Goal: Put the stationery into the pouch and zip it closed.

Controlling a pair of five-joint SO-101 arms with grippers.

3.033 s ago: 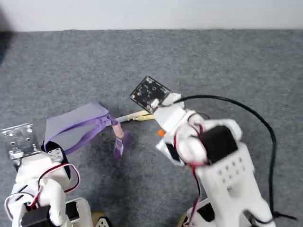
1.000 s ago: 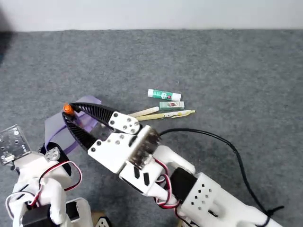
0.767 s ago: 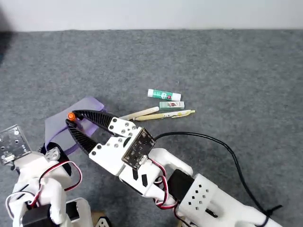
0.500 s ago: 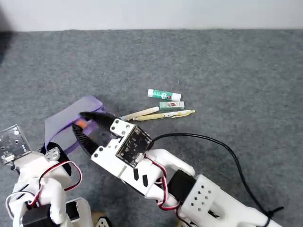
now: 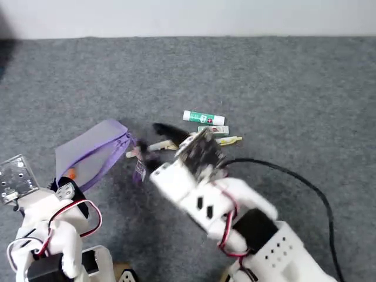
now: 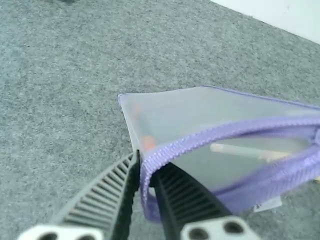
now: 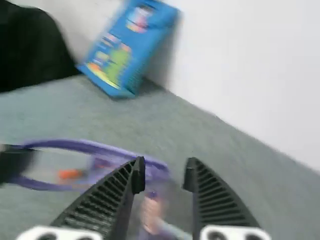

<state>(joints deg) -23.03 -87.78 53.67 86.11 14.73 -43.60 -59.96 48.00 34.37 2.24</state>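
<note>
purple pouch unzipped, orange bit inside, glue stick outside nearby

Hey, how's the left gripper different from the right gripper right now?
The left gripper is shut on the purple pouch at its zipper edge; the right gripper is open and holds nothing. The left sits at one end of the pouch, the right near the zipper-pull end. Both have black ribbed fingers.

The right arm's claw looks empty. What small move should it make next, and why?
Probably swing to the glue stick and grasp it. The right gripper is open and empty, an orange piece lies in the pouch, whose edge the left gripper pinches, and glue stick and pens lie outside.
</note>
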